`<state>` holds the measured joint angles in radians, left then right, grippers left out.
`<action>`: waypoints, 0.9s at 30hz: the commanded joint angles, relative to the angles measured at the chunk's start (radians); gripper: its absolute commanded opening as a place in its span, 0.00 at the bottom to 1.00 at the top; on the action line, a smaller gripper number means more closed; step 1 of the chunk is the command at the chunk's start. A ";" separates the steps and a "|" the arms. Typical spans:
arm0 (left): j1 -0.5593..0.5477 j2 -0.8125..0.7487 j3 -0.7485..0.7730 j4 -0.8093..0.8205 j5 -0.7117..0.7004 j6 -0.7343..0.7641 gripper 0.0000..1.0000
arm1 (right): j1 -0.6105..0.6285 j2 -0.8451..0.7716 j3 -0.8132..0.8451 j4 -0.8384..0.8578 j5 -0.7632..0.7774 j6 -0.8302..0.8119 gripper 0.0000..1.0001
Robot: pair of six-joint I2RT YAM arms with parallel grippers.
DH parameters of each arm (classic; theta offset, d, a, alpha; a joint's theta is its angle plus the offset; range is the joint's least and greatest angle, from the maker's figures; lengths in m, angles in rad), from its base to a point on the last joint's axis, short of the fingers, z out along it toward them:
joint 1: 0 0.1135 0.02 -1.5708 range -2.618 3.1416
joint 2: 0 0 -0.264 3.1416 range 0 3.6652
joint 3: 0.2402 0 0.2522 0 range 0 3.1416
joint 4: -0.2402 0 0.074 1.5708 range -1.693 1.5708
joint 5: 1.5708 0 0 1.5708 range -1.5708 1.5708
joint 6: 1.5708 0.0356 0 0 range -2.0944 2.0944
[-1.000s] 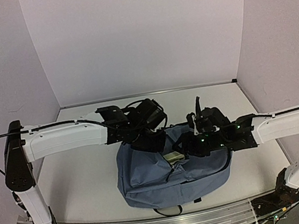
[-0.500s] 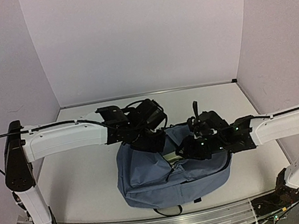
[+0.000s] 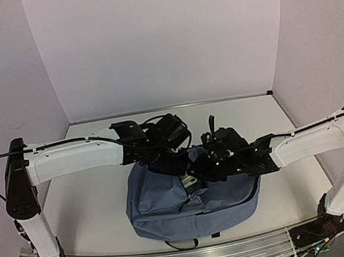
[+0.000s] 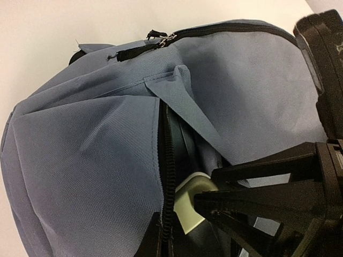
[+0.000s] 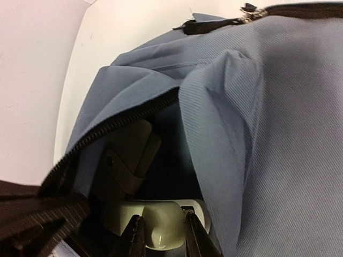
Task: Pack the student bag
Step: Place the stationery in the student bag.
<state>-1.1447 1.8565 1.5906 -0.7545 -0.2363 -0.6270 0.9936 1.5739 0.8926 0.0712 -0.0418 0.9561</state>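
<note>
The bag (image 3: 171, 202) lies on the tabletop (image 3: 92, 202). Left jaws are pressed together on its zip edge (image 4: 166, 160); right jaws pinch a pale object (image 5: 161, 219) inside. If that edge slips, the mouth may fall shut and snag the object.
</note>
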 commanded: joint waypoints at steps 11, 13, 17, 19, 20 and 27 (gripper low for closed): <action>-0.001 -0.012 0.035 0.066 0.015 0.002 0.00 | 0.048 0.099 0.001 0.267 -0.125 0.056 0.30; -0.002 -0.013 0.034 0.065 0.013 0.000 0.00 | 0.048 0.103 0.002 0.291 -0.119 0.056 0.31; 0.002 -0.025 0.021 0.066 0.007 -0.007 0.00 | 0.047 0.074 -0.005 0.298 -0.071 0.041 0.33; 0.003 -0.033 0.011 0.066 0.004 -0.012 0.00 | 0.047 0.051 -0.021 0.297 -0.049 0.039 0.35; 0.005 -0.038 0.006 0.066 0.002 -0.014 0.00 | 0.047 0.033 -0.030 0.293 -0.037 0.038 0.37; 0.010 -0.066 -0.023 0.075 -0.010 -0.017 0.00 | 0.047 -0.077 -0.093 0.202 0.018 0.051 0.51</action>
<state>-1.1405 1.8528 1.5737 -0.7526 -0.2317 -0.6320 1.0323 1.5888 0.8187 0.2785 -0.0621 0.9990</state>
